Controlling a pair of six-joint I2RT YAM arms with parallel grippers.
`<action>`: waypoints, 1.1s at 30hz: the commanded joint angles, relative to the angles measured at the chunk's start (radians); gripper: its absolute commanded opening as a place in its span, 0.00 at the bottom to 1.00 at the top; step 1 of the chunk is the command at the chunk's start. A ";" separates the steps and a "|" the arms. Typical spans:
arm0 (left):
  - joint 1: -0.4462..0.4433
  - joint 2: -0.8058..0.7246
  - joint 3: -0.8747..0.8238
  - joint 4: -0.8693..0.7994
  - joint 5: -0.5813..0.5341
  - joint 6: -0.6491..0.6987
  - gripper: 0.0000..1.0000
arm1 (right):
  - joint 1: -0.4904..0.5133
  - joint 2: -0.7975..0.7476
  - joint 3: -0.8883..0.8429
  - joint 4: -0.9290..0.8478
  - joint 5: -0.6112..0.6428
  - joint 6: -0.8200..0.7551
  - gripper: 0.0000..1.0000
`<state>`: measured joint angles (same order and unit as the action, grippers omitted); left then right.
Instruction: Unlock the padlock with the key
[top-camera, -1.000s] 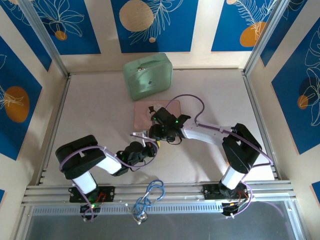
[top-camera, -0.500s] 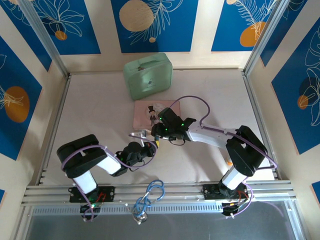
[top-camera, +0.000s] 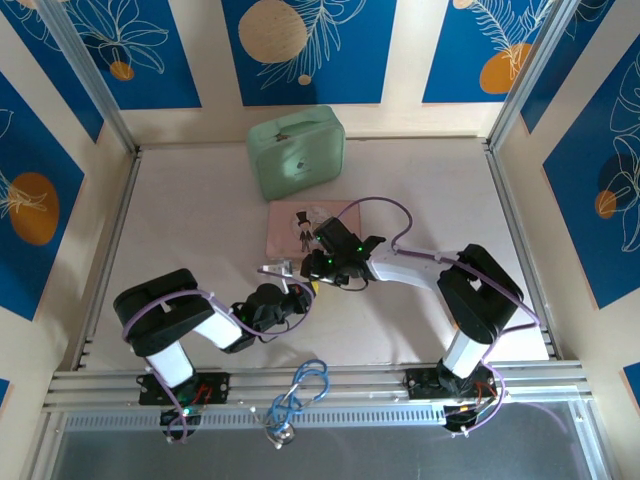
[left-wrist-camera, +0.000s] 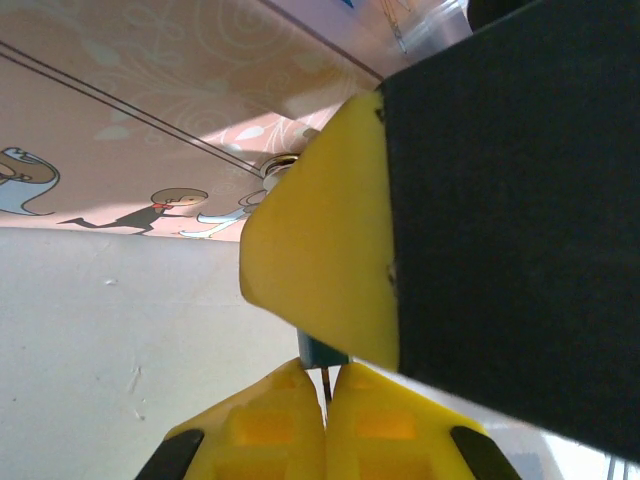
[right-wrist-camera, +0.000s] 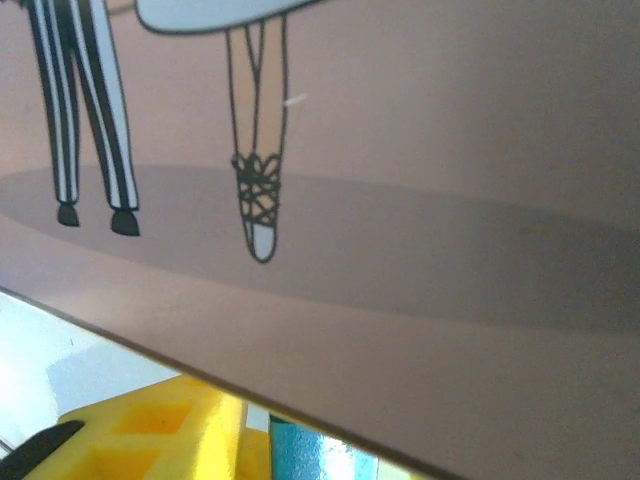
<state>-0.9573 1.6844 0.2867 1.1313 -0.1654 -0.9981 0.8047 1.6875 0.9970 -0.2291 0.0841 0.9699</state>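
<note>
At the near edge of the pink illustrated box (top-camera: 285, 235), lower centre of the top view, the left gripper's (left-wrist-camera: 325, 378) jaws press together, apparently pinching the thin metal top of the tiny blue-bodied padlock (right-wrist-camera: 305, 452). The right gripper (top-camera: 311, 274) hovers alongside; its jaws are partly open, though I cannot tell whether they are moving. No key shows in the lock, so the unlocking itself looks not yet done.

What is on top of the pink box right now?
Printed cartoon figures show on the pink box lid, with nothing loose on its visible part. The right gripper and its wrist hang over the near right corner, so anything on that patch is hidden.
</note>
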 joint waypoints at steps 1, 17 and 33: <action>0.012 -0.007 0.005 0.045 0.004 0.001 0.00 | -0.004 0.012 -0.003 0.008 -0.027 0.002 0.41; 0.015 -0.010 -0.006 0.050 -0.005 -0.005 0.00 | 0.006 0.027 0.037 -0.062 0.050 -0.042 0.20; 0.015 -0.184 -0.004 -0.197 -0.060 0.052 0.42 | 0.045 0.129 0.249 -0.402 0.144 0.014 0.00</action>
<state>-0.9501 1.5150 0.2756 0.9596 -0.1974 -0.9607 0.8375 1.7805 1.1923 -0.4805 0.1898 0.9573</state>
